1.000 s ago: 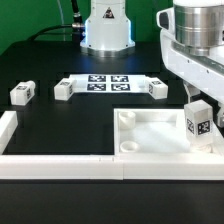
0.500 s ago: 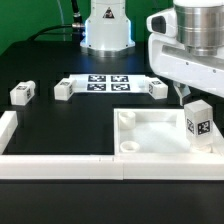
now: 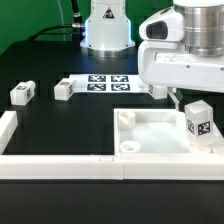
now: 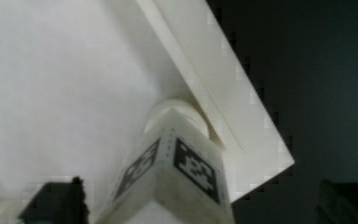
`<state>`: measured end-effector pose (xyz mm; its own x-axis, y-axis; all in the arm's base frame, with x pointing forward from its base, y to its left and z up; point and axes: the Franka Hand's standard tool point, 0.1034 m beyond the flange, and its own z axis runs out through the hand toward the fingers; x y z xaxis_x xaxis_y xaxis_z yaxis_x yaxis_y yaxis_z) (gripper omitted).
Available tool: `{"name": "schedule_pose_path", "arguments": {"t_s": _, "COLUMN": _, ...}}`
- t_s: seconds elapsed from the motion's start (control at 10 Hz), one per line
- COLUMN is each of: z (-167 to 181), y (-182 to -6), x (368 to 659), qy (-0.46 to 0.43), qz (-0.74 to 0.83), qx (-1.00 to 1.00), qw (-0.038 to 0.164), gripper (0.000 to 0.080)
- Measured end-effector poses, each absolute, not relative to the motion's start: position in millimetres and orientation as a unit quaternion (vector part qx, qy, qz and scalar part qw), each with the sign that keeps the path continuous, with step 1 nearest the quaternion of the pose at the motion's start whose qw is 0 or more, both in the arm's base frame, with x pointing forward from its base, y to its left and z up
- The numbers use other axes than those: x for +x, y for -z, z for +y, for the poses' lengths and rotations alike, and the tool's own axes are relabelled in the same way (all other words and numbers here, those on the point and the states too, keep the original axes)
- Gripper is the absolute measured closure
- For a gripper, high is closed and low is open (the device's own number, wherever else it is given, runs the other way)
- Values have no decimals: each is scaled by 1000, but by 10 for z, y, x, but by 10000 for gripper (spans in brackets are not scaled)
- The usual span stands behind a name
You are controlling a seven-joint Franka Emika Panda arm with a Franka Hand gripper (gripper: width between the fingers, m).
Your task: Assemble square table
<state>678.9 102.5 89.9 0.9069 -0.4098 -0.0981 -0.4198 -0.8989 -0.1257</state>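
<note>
The white square tabletop lies at the exterior view's right, against the front border wall. One tagged white leg stands upright in its near right corner. My gripper hangs right at that leg, open, touching nothing. In the wrist view the leg rises between my spread fingers, beside the tabletop's rim; the gripper holds nothing. Three more legs lie loose at the back.
The marker board lies between the two back legs. A long white border wall runs along the front, with a short one at the left. The robot base stands behind.
The gripper opened, let go of the leg and turned in place. The leg stays standing in the tabletop's corner.
</note>
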Motion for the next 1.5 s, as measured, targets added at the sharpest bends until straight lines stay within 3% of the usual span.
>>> {"name": "schedule_pose_path", "arguments": {"t_s": 0.8, "z": 989, "y": -882, "x": 6787, "qy": -18, "qz": -23, "qx": -997, "qw": 73, "gripper": 151}}
{"name": "schedule_pose_path", "arguments": {"t_s": 0.9, "z": 988, "y": -881, "x": 6787, "qy": -18, "qz": -23, "qx": -997, "qw": 73, "gripper": 284}}
{"name": "schedule_pose_path", "arguments": {"t_s": 1.0, "z": 987, "y": -881, "x": 6787, "qy": -18, "qz": -23, "qx": -997, "qw": 73, "gripper": 284}}
{"name": "schedule_pose_path", "arguments": {"t_s": 1.2, "z": 974, "y": -881, "x": 6788, "qy": -18, "qz": -23, "qx": -997, "qw": 72, "gripper": 511}}
{"name": "schedule_pose_path", "arguments": {"t_s": 1.5, "z": 974, "y": -879, "x": 6789, "qy": -19, "qz": -5, "qx": -997, "qw": 73, "gripper": 511}}
